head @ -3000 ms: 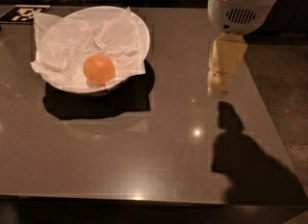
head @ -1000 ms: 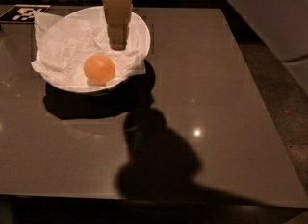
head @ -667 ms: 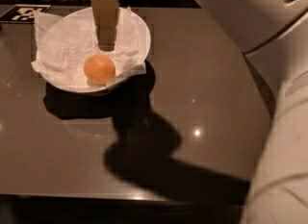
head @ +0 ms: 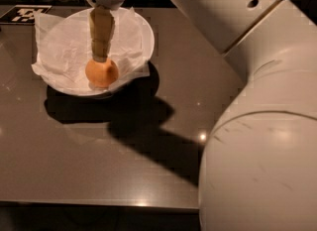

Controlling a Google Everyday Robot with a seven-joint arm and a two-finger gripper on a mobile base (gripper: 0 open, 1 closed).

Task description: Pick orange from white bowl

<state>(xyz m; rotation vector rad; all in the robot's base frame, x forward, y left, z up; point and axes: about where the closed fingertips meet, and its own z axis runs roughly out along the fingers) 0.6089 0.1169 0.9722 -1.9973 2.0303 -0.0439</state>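
The orange point(head: 102, 74) lies in the white bowl point(head: 141, 29), which is lined with a crumpled white paper napkin point(head: 64, 41), at the back left of the dark table. My gripper point(head: 100, 55) hangs straight down over the bowl, its tip just above the top of the orange. The white arm reaches in from the right and fills the right side of the view.
The dark glossy table point(head: 124, 165) spreads in front and to the right of the bowl. A black-and-white marker tag point(head: 25, 13) lies at the back left corner. The arm's large elbow point(head: 262, 150) blocks the lower right.
The gripper has moved from the right side of the table leftward over the bowl and come down to just above the orange. The arm now fills the right of the view.
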